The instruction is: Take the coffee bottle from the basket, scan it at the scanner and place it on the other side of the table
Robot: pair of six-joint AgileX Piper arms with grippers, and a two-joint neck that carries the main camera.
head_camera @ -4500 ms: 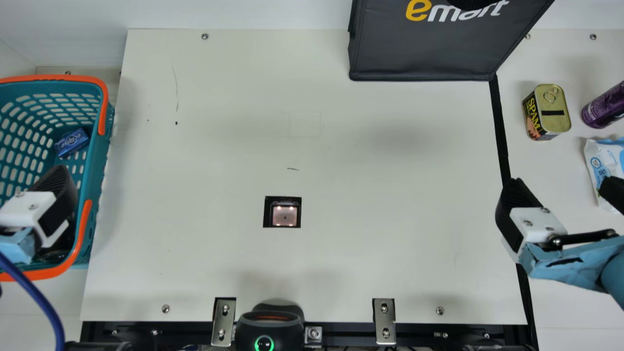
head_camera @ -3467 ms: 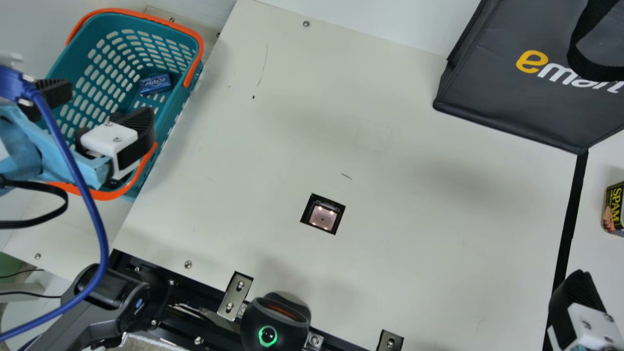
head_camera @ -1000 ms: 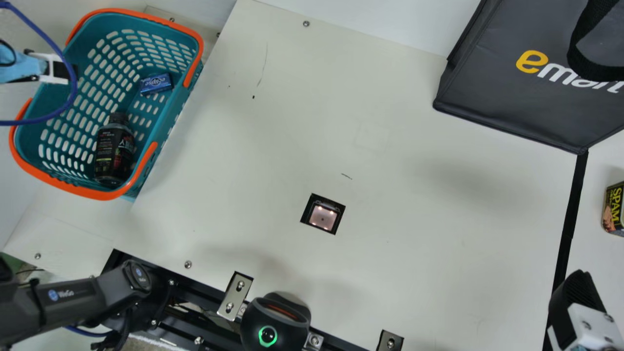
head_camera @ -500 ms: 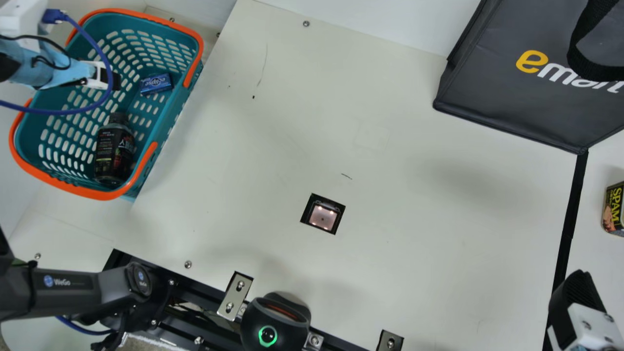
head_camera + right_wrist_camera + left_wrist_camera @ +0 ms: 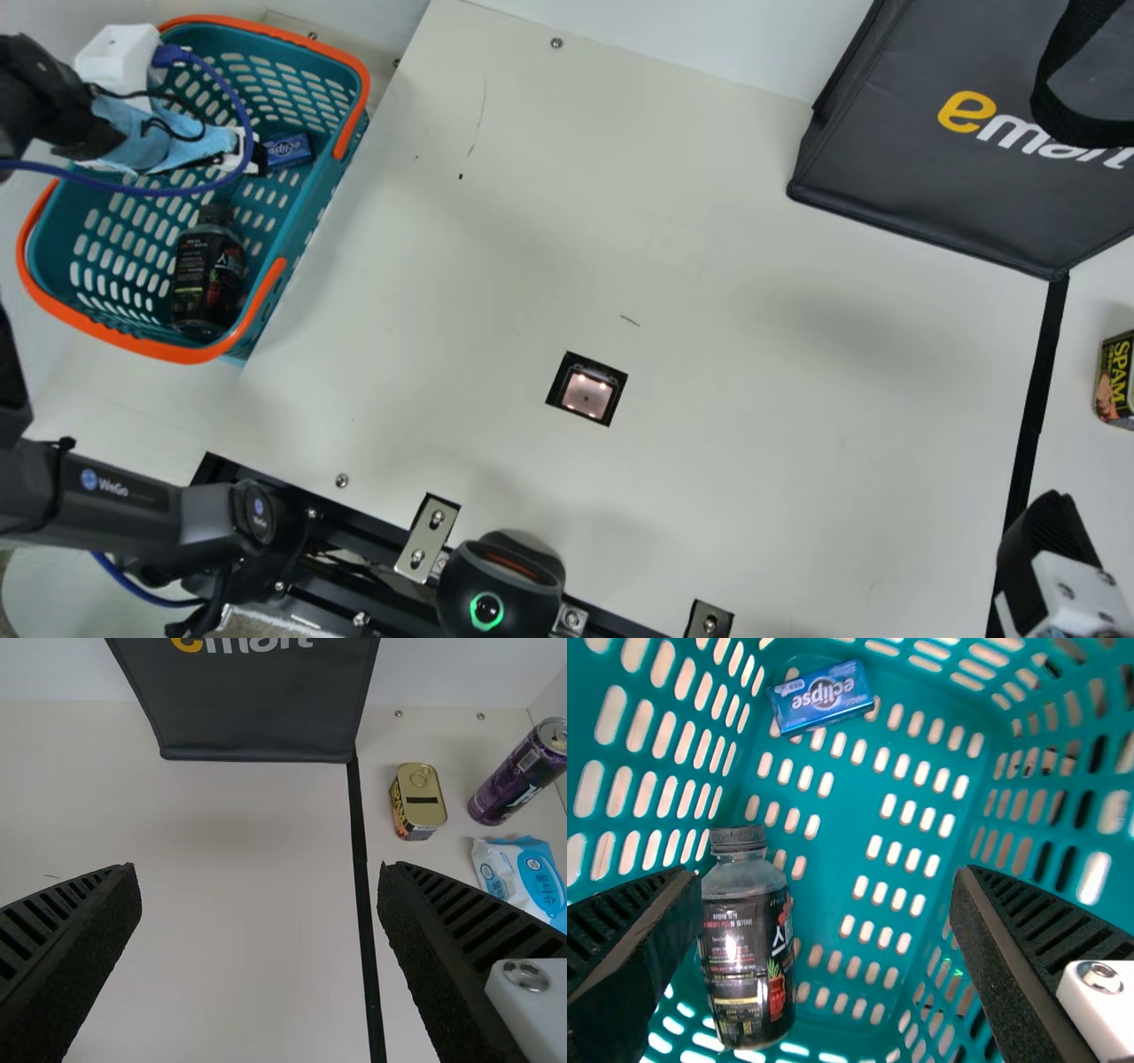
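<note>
The left gripper (image 5: 258, 159) is spread wide inside the basket (image 5: 190, 355) at left, one finger near the coffee bottle. The right gripper (image 5: 1050, 536), near right, also stands wide apart over the table (image 5: 797, 478). At the near edge sits a black device (image 5: 500, 585) with a green-lit ring; beyond it the scanner (image 5: 586, 390) glows in the tabletop. The coffee bottle (image 5: 208, 273) lies in the basket's near end, cap pointing far. At right are a wipes pack (image 5: 523, 877), then a ring-pull meat can (image 5: 1118, 379). A small blue pack (image 5: 289, 151) lies farther along the basket. A purple drink can (image 5: 521, 771) is far right; a dark shopping bag (image 5: 957, 177) stands at the far side.
</note>
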